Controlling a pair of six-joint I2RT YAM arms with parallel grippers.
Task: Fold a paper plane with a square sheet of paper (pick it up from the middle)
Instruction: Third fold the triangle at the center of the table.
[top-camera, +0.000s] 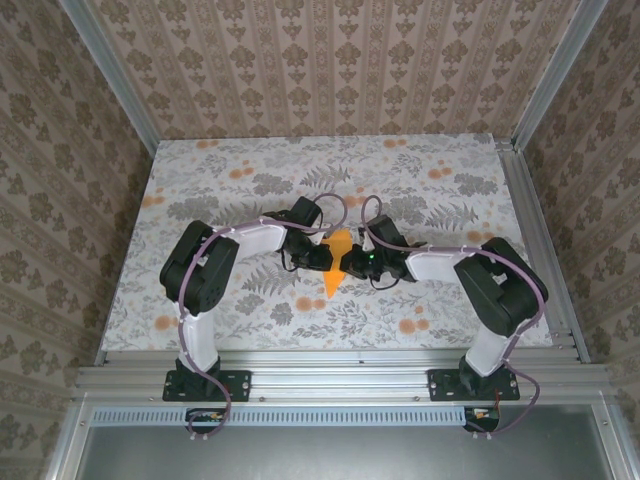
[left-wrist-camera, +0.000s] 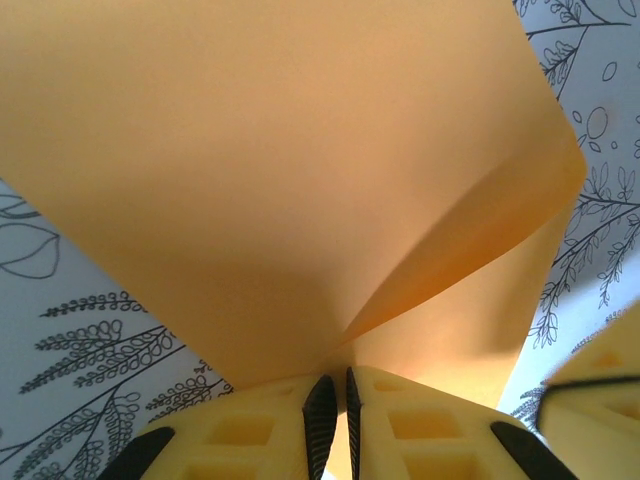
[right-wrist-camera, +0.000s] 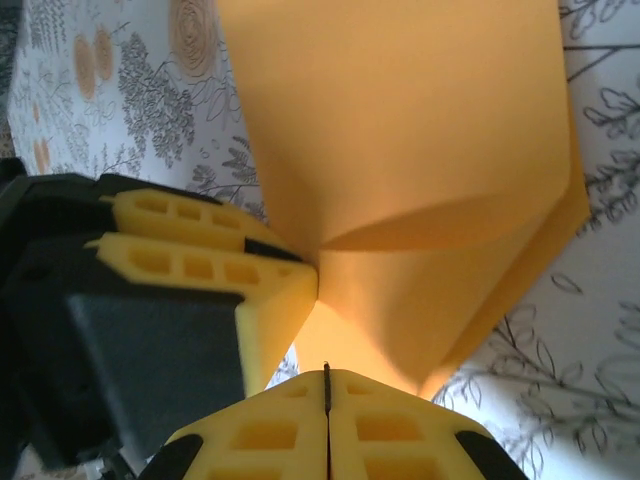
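I see my left gripper (left-wrist-camera: 333, 385) at 6 o'clock, yellow fingers pinched on a thin bright orange sheet of paper (left-wrist-camera: 280, 180) that fans out folded toward 12. The right gripper's finger (left-wrist-camera: 600, 375) sits at 4 o'clock, and the white leaf-printed tablecloth (left-wrist-camera: 80, 350) at 8.

The square sheet of paper (top-camera: 337, 262) is plain bright orange. The table (top-camera: 200, 195) is white, printed with grey leaves and small orange flowers; the walls (top-camera: 330, 70) carry brown damask on beige. The fingers (left-wrist-camera: 250, 435) of the left gripper (left-wrist-camera: 335, 400) are yellow with black pads (left-wrist-camera: 320, 420).
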